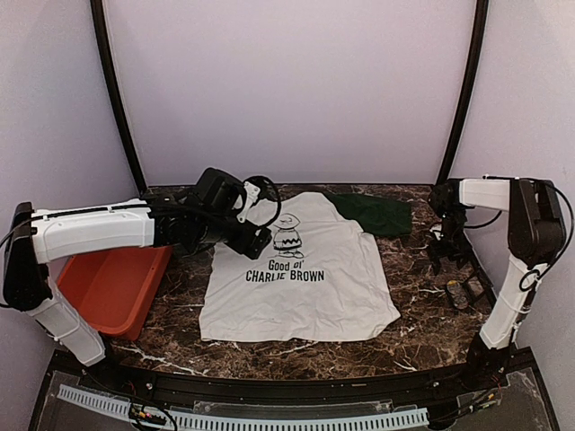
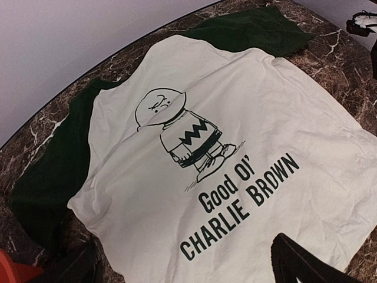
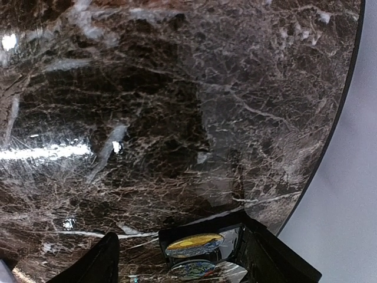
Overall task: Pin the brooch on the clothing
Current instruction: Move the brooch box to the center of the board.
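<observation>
Where the veined marble table gleams, the white T-shirt lies flat.

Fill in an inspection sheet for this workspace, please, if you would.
Surface: dark marble table, glossy.
Job's things: shirt flat, print up; two brooches on the table at right, not pinned.
Clutter: red bin at left.
Grippers: left gripper open over the shirt; right gripper open above the brooches.
Cables: black cables loop off both arms.
Surroundings: pale walls, black poles.
</observation>
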`<state>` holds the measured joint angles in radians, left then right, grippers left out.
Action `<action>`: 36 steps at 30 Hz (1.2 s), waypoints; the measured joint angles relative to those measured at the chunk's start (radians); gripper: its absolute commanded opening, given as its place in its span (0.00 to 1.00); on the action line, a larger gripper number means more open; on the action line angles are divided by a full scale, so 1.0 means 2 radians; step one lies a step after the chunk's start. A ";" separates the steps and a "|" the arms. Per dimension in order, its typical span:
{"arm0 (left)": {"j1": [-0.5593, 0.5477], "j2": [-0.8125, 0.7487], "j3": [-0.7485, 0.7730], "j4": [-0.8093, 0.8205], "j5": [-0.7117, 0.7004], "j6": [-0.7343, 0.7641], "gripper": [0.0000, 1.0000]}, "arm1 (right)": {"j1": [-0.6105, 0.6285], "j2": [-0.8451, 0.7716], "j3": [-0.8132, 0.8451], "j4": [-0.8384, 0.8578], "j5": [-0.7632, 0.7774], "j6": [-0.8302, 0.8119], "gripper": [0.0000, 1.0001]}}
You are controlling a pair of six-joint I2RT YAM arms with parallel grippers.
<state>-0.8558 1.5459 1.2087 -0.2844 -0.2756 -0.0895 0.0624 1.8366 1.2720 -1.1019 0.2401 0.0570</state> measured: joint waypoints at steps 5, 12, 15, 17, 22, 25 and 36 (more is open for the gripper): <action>0.000 -0.005 -0.001 0.000 -0.006 0.002 0.99 | 0.000 -0.006 0.013 -0.010 0.010 0.002 0.75; 0.000 -0.005 -0.001 0.000 -0.010 0.002 0.99 | -0.017 -0.106 0.025 -0.007 0.023 0.002 0.76; 0.000 -0.005 -0.001 0.000 -0.010 0.002 0.99 | -0.048 -0.150 0.017 0.004 0.015 0.002 0.76; -0.001 -0.005 -0.001 0.000 -0.010 0.002 0.99 | -0.070 -0.167 0.003 0.010 0.010 0.002 0.75; -0.007 -0.011 -0.004 0.002 -0.015 0.005 0.99 | -0.115 -0.171 -0.023 0.015 -0.015 -0.001 0.71; -0.017 -0.022 -0.008 0.004 -0.025 0.012 0.99 | -0.126 -0.171 -0.028 0.017 -0.035 -0.006 0.68; -0.046 -0.047 -0.014 0.016 -0.059 0.030 0.99 | -0.157 -0.098 -0.029 0.023 -0.086 -0.019 0.63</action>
<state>-0.9482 1.4513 1.1809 -0.2531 -0.3943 -0.0292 -0.2512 1.6405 1.2133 -1.0565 0.0677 0.0200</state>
